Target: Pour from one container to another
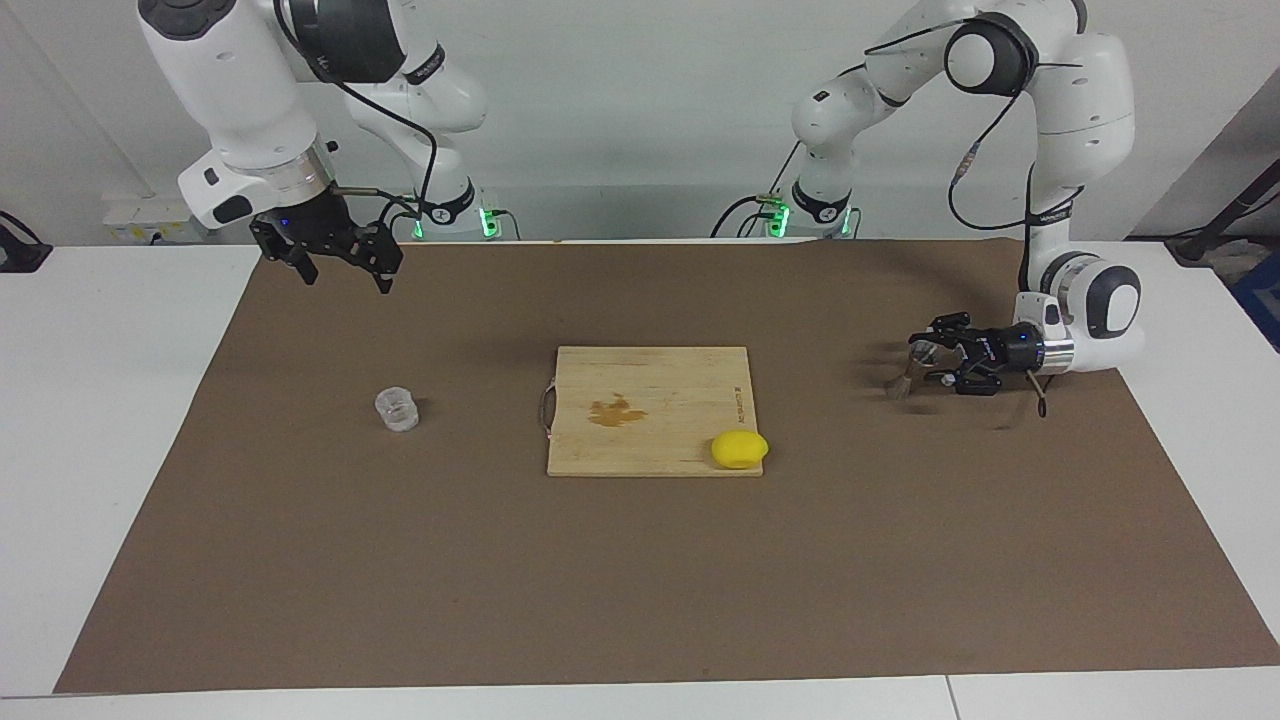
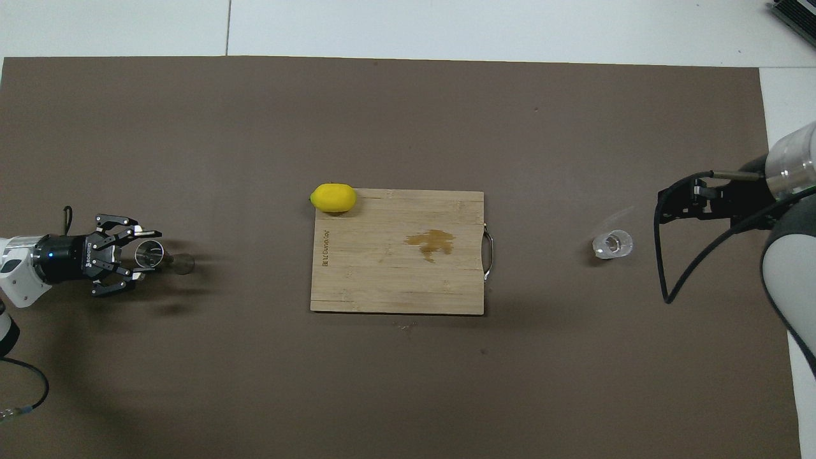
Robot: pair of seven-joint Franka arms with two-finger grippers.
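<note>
A brown mat (image 2: 408, 382) is spread over the table. At its centre a wooden cutting board (image 2: 395, 280) is laid, a lemon (image 2: 333, 197) at its 11 o'clock corner in the overhead view. The right gripper (image 1: 340, 262) is held open, raised above the glass tumbler (image 2: 612, 244) at 3 o'clock. At 9 o'clock the metal jigger (image 2: 152, 255) is flanked closely by the left gripper (image 2: 148, 256); whether it is gripped cannot be told.

Lighting: bright, even, from overhead. Shadows: soft, faint, multiple beside left tool (image 2: 148, 255). Focus: sharp. Glare: none on brown mat (image 1: 640, 580).
</note>
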